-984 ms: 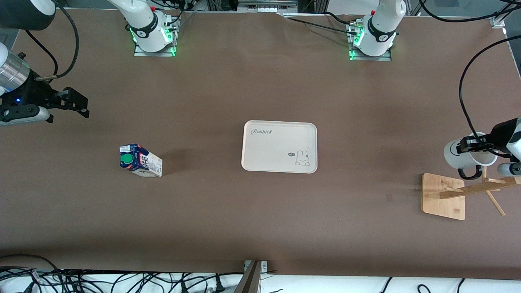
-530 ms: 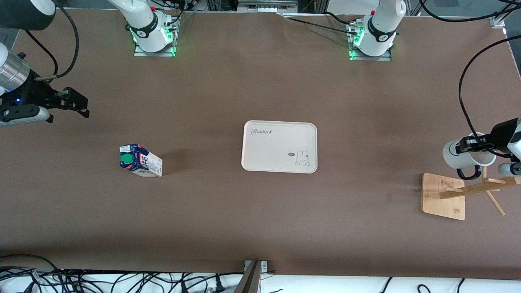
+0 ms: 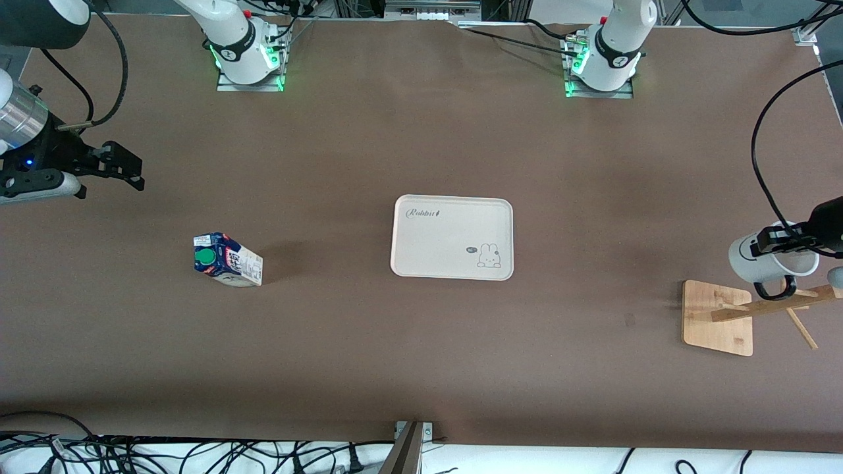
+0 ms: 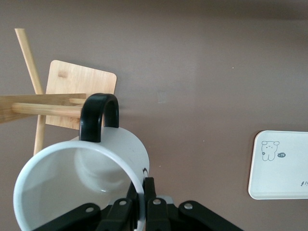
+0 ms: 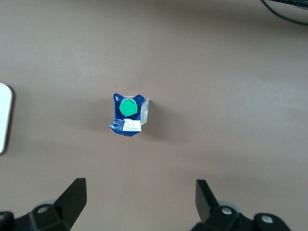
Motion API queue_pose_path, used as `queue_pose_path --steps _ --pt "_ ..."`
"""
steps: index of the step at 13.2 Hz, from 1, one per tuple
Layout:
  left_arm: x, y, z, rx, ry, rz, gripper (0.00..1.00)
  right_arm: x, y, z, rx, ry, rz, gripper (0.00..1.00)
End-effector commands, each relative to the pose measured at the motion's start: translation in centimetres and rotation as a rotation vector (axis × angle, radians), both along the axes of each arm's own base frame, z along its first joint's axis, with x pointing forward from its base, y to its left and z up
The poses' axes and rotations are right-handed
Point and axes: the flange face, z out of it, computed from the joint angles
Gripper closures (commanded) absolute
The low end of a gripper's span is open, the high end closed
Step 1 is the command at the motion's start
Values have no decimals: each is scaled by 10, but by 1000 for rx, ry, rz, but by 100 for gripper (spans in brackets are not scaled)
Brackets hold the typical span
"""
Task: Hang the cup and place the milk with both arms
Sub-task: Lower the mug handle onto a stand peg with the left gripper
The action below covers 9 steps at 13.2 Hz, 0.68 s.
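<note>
Right hand (image 3: 128, 172) hangs with its fingers spread wide and empty over the worktop (image 3: 342, 145) at the right arm's end, waiting. Nearer the front camera, the milk (image 3: 227, 261) stands on the worktop, well apart from the tray (image 3: 452, 217) at the middle. At the left arm's end, the left hand (image 3: 777, 239) is clamped on the rim of the cup (image 3: 757, 260), holding it upright above the wooden rack (image 3: 718, 316), its black handle (image 4: 98, 117) at a peg (image 4: 45, 109).
</note>
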Motion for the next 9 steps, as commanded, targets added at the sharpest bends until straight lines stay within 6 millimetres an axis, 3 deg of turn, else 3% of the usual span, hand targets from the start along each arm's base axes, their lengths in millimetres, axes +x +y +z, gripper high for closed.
queue_pose_path --steps 1,8,9 --pt "4 11 -1 -38 -14 -18 100 2 -2 5 -8 -8 -14 0" --pt "8 19 -2 -41 -24 -25 100 2 -1 5 -7 -8 -14 0" --pt "8 29 -5 -42 -23 -22 100 2 -1 5 -8 -8 -14 0"
